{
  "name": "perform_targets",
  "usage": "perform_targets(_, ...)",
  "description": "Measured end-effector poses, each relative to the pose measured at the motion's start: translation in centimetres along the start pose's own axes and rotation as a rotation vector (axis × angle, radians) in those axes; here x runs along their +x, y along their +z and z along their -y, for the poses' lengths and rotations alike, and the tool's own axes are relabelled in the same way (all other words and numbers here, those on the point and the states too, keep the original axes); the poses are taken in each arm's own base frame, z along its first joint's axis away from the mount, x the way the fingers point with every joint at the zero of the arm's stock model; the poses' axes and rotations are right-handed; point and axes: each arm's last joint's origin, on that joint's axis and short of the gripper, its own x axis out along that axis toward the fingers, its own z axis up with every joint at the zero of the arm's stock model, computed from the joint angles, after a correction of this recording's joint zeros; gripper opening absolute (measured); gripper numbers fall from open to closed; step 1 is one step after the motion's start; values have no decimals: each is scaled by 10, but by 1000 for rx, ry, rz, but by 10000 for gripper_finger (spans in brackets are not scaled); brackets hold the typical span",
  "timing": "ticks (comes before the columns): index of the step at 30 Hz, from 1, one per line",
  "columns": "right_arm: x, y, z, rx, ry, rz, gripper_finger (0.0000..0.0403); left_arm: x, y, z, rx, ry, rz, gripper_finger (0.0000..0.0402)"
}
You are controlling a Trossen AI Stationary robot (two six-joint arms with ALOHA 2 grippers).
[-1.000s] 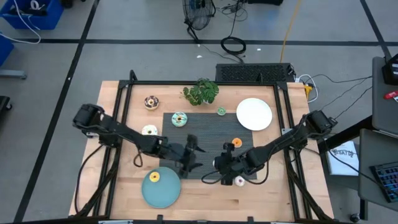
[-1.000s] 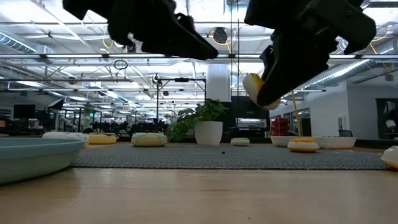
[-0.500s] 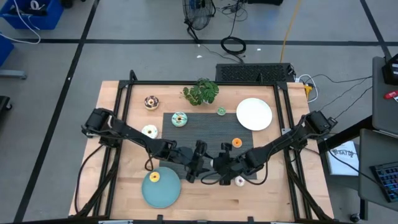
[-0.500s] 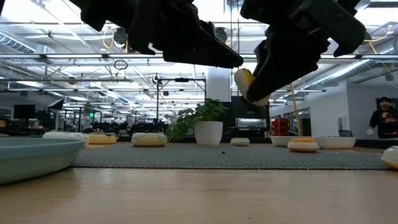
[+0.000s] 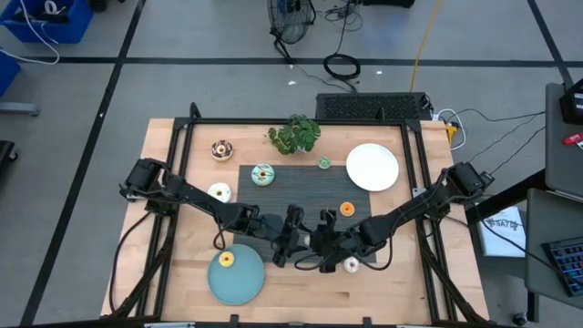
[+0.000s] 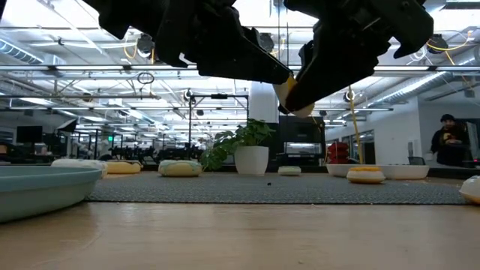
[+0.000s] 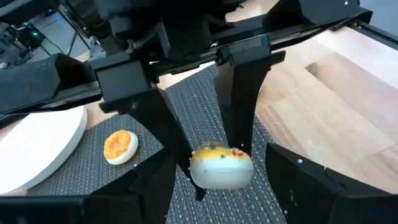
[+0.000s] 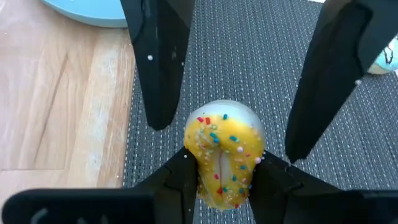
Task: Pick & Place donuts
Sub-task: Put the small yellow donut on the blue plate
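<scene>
My right gripper is shut on a yellow-iced donut with sprinkles, held above the dark mat near the table's middle. My left gripper is open and faces it from the table's left, one finger on each side of the donut; I cannot tell whether they touch it. The low view shows the donut in the air. Other donuts lie flat: orange, teal, small green, brown, white, white by the right arm, and one on the teal plate. My right gripper pinches the yellow donut by its two opposite rims between its two fingers. The ring's hole is pressed into a slit. The fingers come slanting down from the table's right. The donut is lifted clear of the mat.
A white plate sits at the far right and a leafy plant at the far middle. Bare wood lies along the near edge, right of the teal plate. A person stands in the room behind.
My left gripper has moved toward the table's right, up to the right gripper, and its open fingers now flank the donut. My right gripper has shifted a little to the left and upward, carrying the donut with it.
</scene>
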Motion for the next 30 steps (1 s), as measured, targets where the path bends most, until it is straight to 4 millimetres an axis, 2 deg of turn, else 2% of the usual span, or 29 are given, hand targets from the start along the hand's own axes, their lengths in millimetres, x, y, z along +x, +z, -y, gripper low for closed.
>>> perform_targets(6, 0, 0, 0, 0, 0, -1, 105, 0, 0, 0, 2, 0, -1, 219)
perform_targets(30, 0, 1, -1, 44, 10, 13, 105, 0, -1, 0, -3, 1, -3, 50)
